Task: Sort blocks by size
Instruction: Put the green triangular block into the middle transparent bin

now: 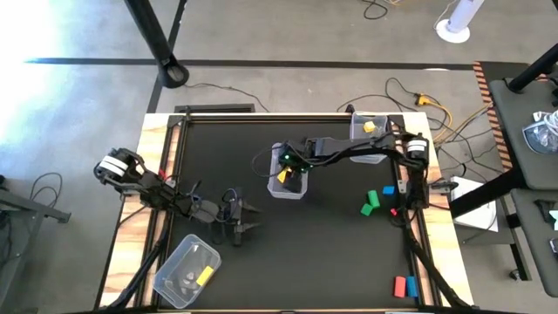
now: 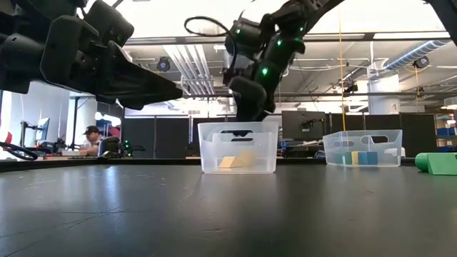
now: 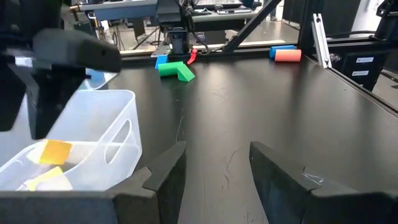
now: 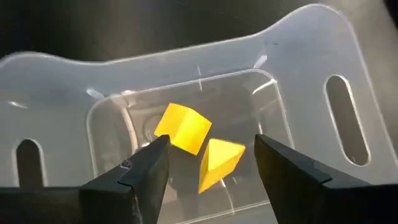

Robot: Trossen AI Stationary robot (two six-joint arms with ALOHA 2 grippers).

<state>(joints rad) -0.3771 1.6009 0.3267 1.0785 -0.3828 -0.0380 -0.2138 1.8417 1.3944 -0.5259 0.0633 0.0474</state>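
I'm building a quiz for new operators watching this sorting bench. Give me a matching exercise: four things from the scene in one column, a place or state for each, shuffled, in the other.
Things:
1. right gripper
2. left gripper
3. green blocks
4. two yellow blocks

Places or states:
A. loose on the mat, right side
B. open over bare mat
C. inside the centre bin
D. open above the centre bin

Pairs: 1-D, 2-B, 3-A, 4-C
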